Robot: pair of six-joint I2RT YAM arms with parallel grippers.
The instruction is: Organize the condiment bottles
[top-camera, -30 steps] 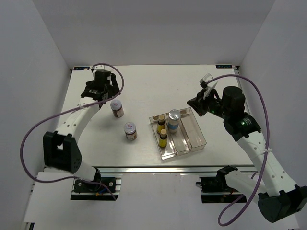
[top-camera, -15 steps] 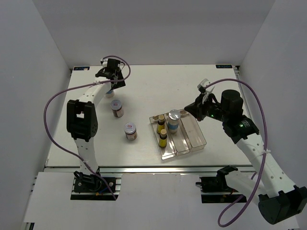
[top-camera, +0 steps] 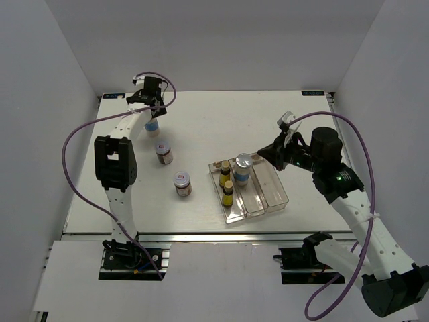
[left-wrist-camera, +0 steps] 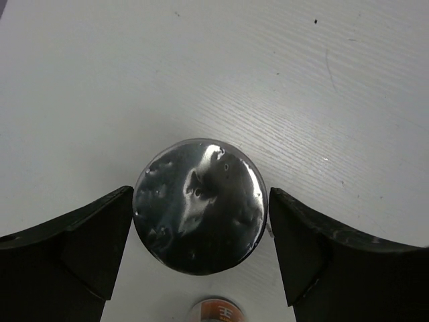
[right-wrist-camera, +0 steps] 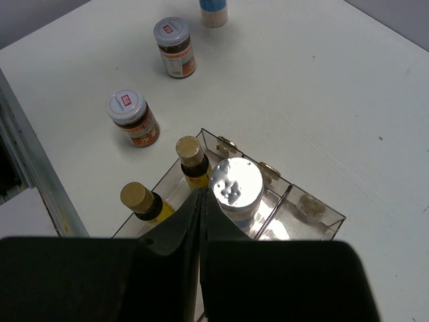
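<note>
A white bottle with a blue label point(top-camera: 152, 125) stands at the back left of the table. Its silver cap point(left-wrist-camera: 198, 206) sits between the fingers of my left gripper point(left-wrist-camera: 200, 201), which is open and straddles it from above point(top-camera: 151, 111). Two brown silver-lidded jars point(top-camera: 163, 151) point(top-camera: 181, 183) stand on the table. The clear tray point(top-camera: 273, 190) holds two yellow bottles point(top-camera: 224, 172) point(top-camera: 228, 192) in its left slot and a second white bottle point(top-camera: 242, 168) in the middle one. My right gripper point(right-wrist-camera: 202, 194) is shut on nothing, hovering well above the tray.
The tray's right slot point(right-wrist-camera: 305, 215) holds nothing. One jar's orange label point(left-wrist-camera: 214, 310) shows just below the left fingers. White walls close in the table at the back and sides, and the left gripper is near the back left corner.
The left arm came down at the back left and now straddles the white bottle. The right gripper stayed shut and barely moved.
</note>
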